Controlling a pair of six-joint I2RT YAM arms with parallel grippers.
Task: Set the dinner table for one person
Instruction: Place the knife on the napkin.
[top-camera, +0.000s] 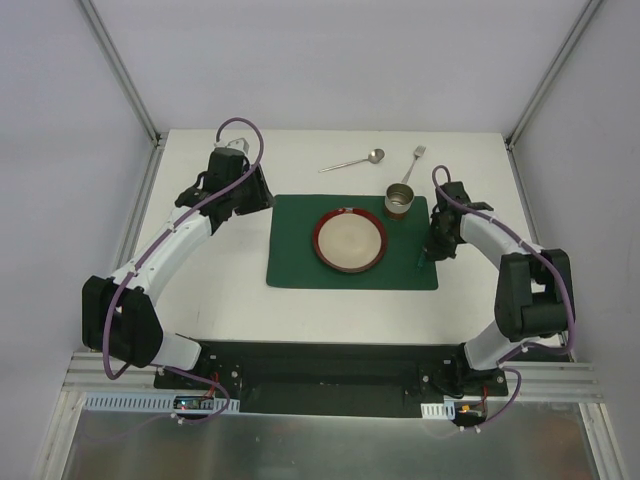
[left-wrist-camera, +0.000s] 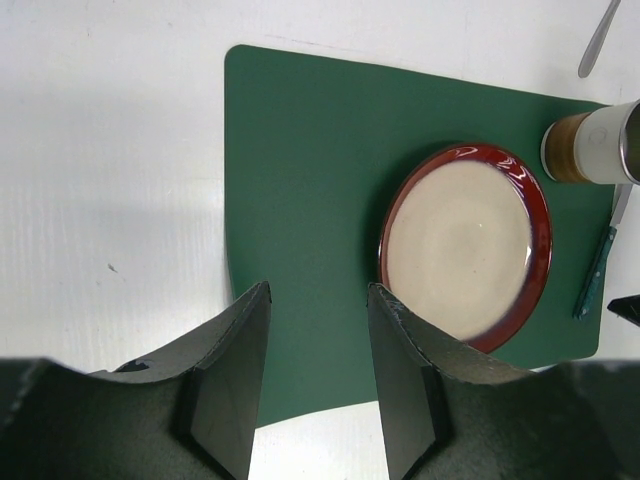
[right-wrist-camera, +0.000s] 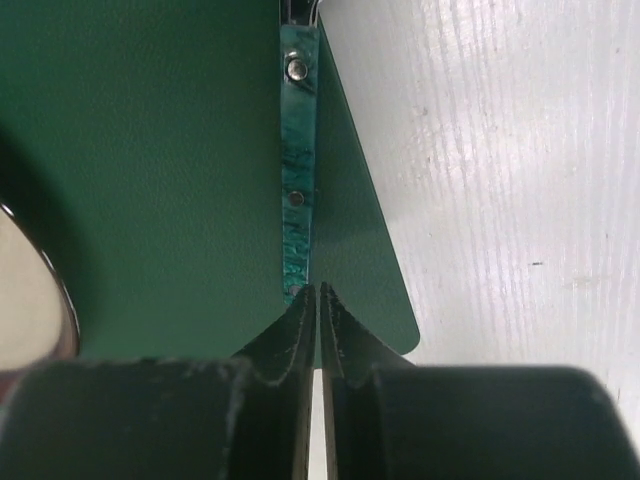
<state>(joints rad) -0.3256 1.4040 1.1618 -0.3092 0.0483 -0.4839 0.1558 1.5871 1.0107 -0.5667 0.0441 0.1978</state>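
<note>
The dinner table (top-camera: 220, 290) is a white top carrying a dark green placemat (top-camera: 300, 250). On the mat sit a red-rimmed cream plate (top-camera: 349, 241) and a metal cup (top-camera: 399, 200). A knife (right-wrist-camera: 299, 160) with a green handle lies along the mat's right edge. My right gripper (right-wrist-camera: 318, 290) is shut, its tips right at the near end of that handle, with nothing visibly between them. My left gripper (left-wrist-camera: 318, 290) hangs open and empty over the mat's left part, the plate (left-wrist-camera: 467, 247) to its right. A spoon (top-camera: 355, 161) and a fork (top-camera: 415, 160) lie beyond the mat.
Metal frame rails (top-camera: 135, 210) edge the table on both sides. The cup (left-wrist-camera: 590, 145) stands close to the plate's rim and to the knife (left-wrist-camera: 592, 275).
</note>
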